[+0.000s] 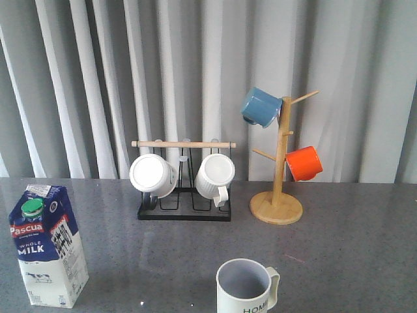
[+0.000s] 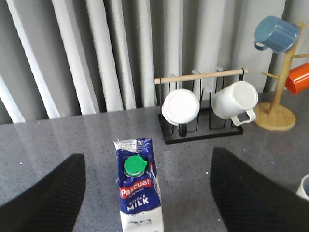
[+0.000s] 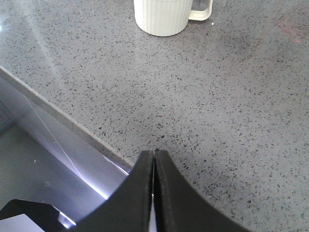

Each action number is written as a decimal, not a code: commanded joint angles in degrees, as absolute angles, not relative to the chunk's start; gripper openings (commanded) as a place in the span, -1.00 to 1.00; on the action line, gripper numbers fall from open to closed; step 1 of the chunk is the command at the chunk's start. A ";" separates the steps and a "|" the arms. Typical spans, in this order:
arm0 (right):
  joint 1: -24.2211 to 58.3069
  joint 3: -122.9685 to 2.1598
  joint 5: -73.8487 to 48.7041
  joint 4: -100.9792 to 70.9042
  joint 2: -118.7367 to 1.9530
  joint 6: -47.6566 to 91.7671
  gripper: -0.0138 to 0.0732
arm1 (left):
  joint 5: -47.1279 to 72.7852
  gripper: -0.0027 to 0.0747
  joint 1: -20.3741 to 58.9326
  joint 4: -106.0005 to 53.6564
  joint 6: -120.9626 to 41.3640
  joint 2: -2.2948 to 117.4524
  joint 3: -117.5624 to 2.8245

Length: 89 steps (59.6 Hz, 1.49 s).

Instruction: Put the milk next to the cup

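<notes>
The milk (image 1: 47, 244) is a tall blue-and-white carton with a green cap, upright at the front left of the grey table. It also shows in the left wrist view (image 2: 139, 188). My left gripper (image 2: 145, 193) is open wide well back from it and higher, not touching. The cup (image 1: 246, 287) is an off-white ribbed mug with "HOME" lettering at the front centre-right; its lower part shows in the right wrist view (image 3: 164, 17). My right gripper (image 3: 154, 159) is shut and empty over the table's near edge, apart from the cup. Neither gripper shows in the front view.
A black rack with a wooden bar (image 1: 184, 195) holds two plain white mugs (image 1: 153, 175) (image 1: 215, 176) at the back centre. A wooden mug tree (image 1: 279, 195) carries a blue mug (image 1: 260, 107) and an orange mug (image 1: 304, 163). Grey curtains hang behind. The table edge (image 3: 63, 123) is near.
</notes>
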State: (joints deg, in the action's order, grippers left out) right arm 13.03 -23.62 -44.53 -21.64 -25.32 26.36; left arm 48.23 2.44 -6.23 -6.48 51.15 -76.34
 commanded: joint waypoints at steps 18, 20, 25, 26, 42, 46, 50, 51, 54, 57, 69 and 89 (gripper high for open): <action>13.01 -25.11 -41.73 -22.23 -25.70 26.41 -0.69 | 69.22 0.43 2.99 -5.12 -6.31 68.84 -107.41; 13.01 -25.11 -41.73 -22.23 -25.70 26.41 -0.69 | 71.41 0.43 2.99 -4.39 -6.31 70.36 -110.28; 13.01 -25.11 -41.79 -22.23 -25.70 26.47 -0.69 | 71.74 0.42 2.99 -2.49 -5.06 73.02 -114.86; 13.01 -25.11 -41.79 -22.23 -25.70 26.47 -0.69 | 71.74 0.42 2.99 -2.24 -4.76 73.54 -115.36; 13.01 -25.11 -42.03 -22.23 -25.70 26.47 -0.69 | 71.75 0.42 2.99 -3.01 0.00 78.20 -116.82; 13.01 -25.11 -42.03 -22.23 -25.70 26.47 -0.69 | 71.75 0.42 2.99 -3.60 0.00 79.48 -116.82; 13.01 -25.11 -42.03 -22.23 -25.70 26.47 -0.69 | 71.75 0.42 2.99 -4.02 1.20 80.75 -116.82; 13.01 -25.11 -42.03 -22.23 -25.70 26.47 -0.69 | 71.75 0.42 2.99 -4.02 1.20 80.97 -116.82; 13.01 -25.11 -42.20 -22.28 -25.70 26.47 -0.69 | 71.75 0.42 2.99 -3.93 1.20 81.93 -116.82; 13.01 -25.11 -42.20 -22.28 -25.70 26.47 -0.69 | 71.75 0.42 2.99 -4.04 1.30 82.98 -116.82; 13.01 -25.11 -42.20 -22.28 -25.70 26.47 -0.69 | 71.75 0.42 2.99 -6.37 1.22 85.51 -116.77; 13.01 -25.11 -42.12 -22.28 -25.70 26.47 -0.69 | 71.52 0.42 2.99 -5.02 0.83 85.66 -116.82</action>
